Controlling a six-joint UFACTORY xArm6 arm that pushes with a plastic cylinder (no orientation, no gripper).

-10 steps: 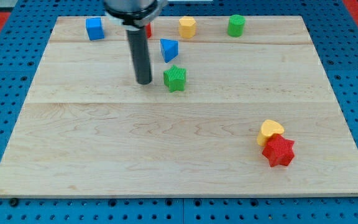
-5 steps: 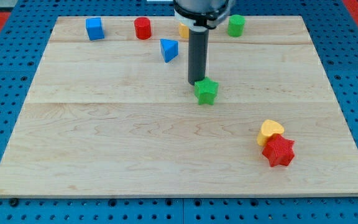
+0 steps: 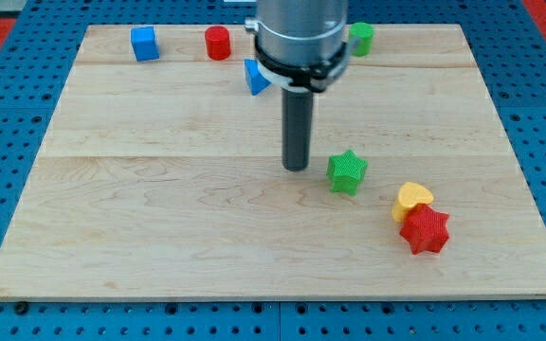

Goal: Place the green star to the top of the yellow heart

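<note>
My tip [image 3: 296, 168] sits just to the view's left of the green star [image 3: 347, 172], small gap btwn them, no contact (no fingers on this rig, just a bare rod). Star lies up-left of the yellow heart [image 3: 412, 199], so next shove prob needs to go right, twd the spot above the heart.

Blocks on table [image 3: 159, 218]: 7 visible; by colour: 2 green, i.e. 1 green star [image 3: 347, 172] + 1 green cylinder [image 3: 360, 37]; 2 red, i.e. 1 red star [image 3: 426, 230] + 1 red cylinder [image 3: 217, 43]; 2 blue, i.e. 1 blue cube [image 3: 143, 44] + 1 blue triangle [image 3: 253, 78], partly hidden; 1 yellow heart [image 3: 412, 199]; stars 2, cylinders 2; 1 rod w/ my tip [image 3: 296, 168].
</note>
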